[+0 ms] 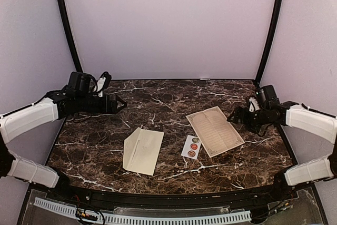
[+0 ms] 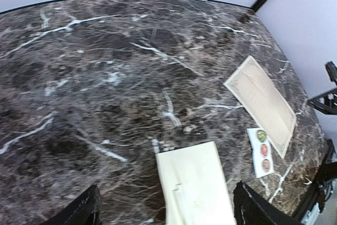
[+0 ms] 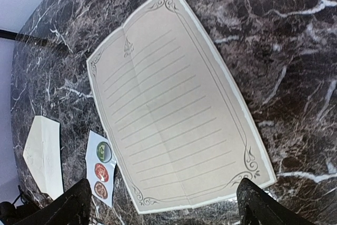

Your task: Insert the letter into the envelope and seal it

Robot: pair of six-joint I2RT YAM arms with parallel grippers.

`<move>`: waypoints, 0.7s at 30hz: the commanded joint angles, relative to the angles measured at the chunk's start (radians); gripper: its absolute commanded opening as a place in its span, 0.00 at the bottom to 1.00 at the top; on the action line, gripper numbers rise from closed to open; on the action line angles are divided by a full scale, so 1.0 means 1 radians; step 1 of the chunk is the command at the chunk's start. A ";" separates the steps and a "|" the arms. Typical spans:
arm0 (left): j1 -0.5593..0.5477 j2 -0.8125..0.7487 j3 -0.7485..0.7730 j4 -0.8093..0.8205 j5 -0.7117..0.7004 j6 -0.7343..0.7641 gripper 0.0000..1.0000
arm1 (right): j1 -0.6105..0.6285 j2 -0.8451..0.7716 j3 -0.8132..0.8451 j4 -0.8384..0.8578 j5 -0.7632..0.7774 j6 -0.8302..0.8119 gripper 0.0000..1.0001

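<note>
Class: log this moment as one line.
letter flat on table | envelope apart | left gripper open, empty | right gripper open, empty

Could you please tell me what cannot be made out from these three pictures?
Small white sticker strip with round dots: the dots' designs are too small in the top view and blurred in both wrist views.
Plain cream paper envelope: its near end is cut off by the left wrist view's bottom edge.
Tan bordered printed sheet: its underside faces down, unseen in every view.
</note>
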 commanded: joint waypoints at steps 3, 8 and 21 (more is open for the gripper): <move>-0.210 0.136 0.063 0.215 0.024 -0.245 0.83 | -0.107 0.133 0.068 0.043 -0.043 -0.128 0.92; -0.340 0.307 0.143 0.365 0.037 -0.353 0.81 | -0.186 0.242 0.091 0.116 -0.141 -0.204 0.90; -0.466 0.723 0.413 0.516 0.104 -0.493 0.80 | -0.260 0.488 0.149 0.236 -0.327 -0.300 0.85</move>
